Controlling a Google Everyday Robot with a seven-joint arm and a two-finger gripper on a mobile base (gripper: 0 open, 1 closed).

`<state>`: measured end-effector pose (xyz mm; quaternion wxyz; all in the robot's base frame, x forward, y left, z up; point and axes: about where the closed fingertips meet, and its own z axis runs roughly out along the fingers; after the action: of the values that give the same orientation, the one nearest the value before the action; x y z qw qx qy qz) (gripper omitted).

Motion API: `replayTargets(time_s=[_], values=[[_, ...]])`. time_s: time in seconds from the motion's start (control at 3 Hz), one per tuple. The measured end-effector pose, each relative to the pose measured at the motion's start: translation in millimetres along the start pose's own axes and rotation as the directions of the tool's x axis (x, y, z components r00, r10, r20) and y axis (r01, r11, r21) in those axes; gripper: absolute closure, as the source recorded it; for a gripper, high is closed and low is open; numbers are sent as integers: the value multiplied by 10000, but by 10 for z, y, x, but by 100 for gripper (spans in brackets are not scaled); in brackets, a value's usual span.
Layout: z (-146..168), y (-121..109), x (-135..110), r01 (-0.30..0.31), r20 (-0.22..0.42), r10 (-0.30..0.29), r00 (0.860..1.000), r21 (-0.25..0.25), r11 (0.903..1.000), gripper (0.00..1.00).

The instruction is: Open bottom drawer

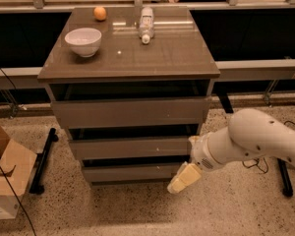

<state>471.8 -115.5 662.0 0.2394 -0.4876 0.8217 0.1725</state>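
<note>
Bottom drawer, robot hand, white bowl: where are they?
bottom drawer (130, 172): camera view, middle of its front.
hand (178, 183): camera view, its tip, by the bottom drawer's right end.
white bowl (83, 49): camera view, its outer side.

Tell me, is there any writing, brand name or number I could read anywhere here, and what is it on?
No text here can be read.
Bottle lying on the cabinet top: it has a label, too blurred to read.
Cardboard box on the floor at left: possible print low on its side, unreadable.
Gripper, by the right end of the bottom drawer front: no markings visible.
</note>
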Motion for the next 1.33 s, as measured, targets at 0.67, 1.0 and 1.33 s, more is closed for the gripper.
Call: replayTargets(time_s=[0.67,1.0,1.33], values=[[1146,-487,565,-1128,917,1205,9885,-845,9900,0],[1464,-395,763,-1543,766,1654,9833,-1329,9790,0],[1518,-420,773,-1645,575,1717,9835,-1130,9799,0]])
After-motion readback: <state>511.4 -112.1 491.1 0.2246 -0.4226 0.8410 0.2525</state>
